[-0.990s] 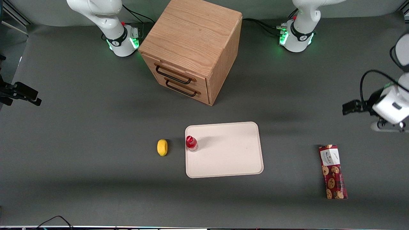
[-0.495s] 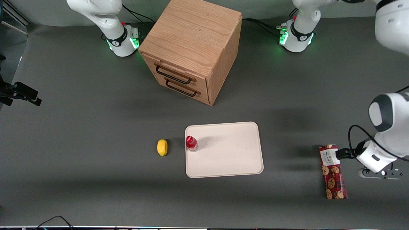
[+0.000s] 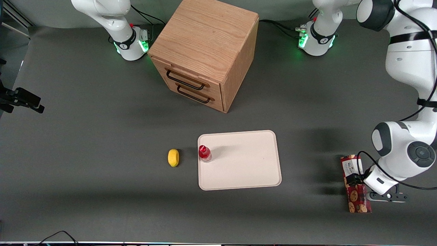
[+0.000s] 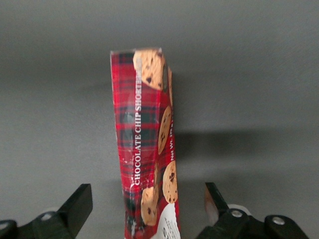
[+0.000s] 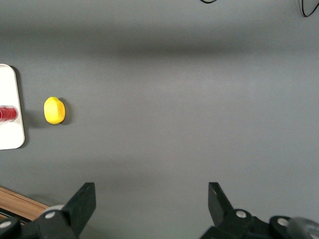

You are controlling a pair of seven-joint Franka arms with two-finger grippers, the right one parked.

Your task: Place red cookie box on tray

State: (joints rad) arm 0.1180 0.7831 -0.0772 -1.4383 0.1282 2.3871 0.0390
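Approach step: the claw [image 4: 147, 209], released with fingers spread, straddles the red cookie box [image 3: 355, 183], which lies on the worktop [image 3: 102, 136] well apart from the tray [image 3: 269, 171]. Next, likely: lower, clamp, lift.

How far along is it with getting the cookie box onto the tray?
Early. Done: the gripper is open over the cookie box, a finger on each side, not clamped. In hand: lining up the grasp. Left: closing, lifting and carrying the box to the tray, where only a small red-capped bottle stands.
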